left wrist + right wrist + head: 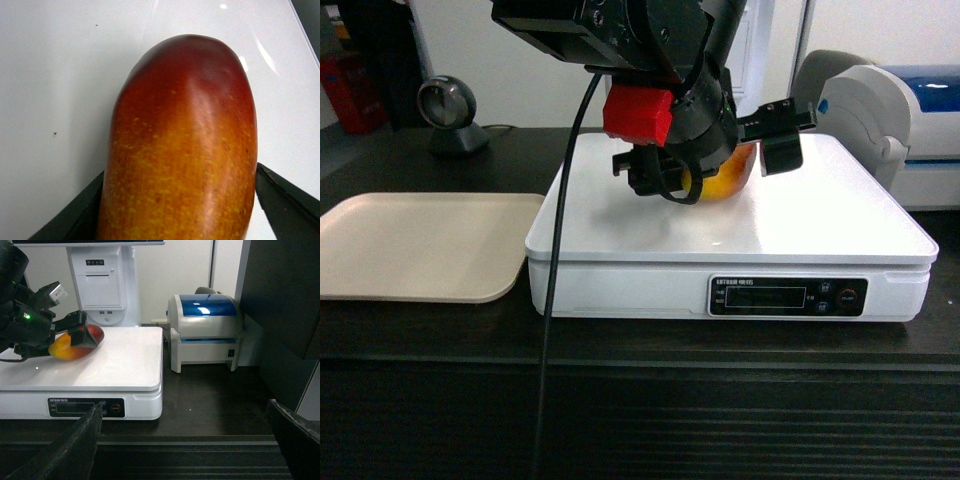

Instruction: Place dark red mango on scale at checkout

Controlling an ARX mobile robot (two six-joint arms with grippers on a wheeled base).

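Observation:
The dark red mango (732, 176) lies low on the white scale (820, 210), towards the back of its platform. My left gripper (715, 165) is opening around it, one black finger at each side. The left wrist view shows the mango (185, 150) filling the middle, red at the far end and orange near me, with the scale (50, 75) right beneath. Both fingers (82, 210) stand open at its flanks. From the right wrist view the mango (65, 350) rests on the scale (125, 365). My right gripper (185, 440) hangs open and holds nothing, over the checkout (215, 400) front edge.
A beige tray (420, 245) lies left of the scale on the checkout (640, 350). A round scanner (450, 110) stands behind it. A white and blue label printer (205, 330) sits right of the scale, and a white terminal (100, 280) rises behind it.

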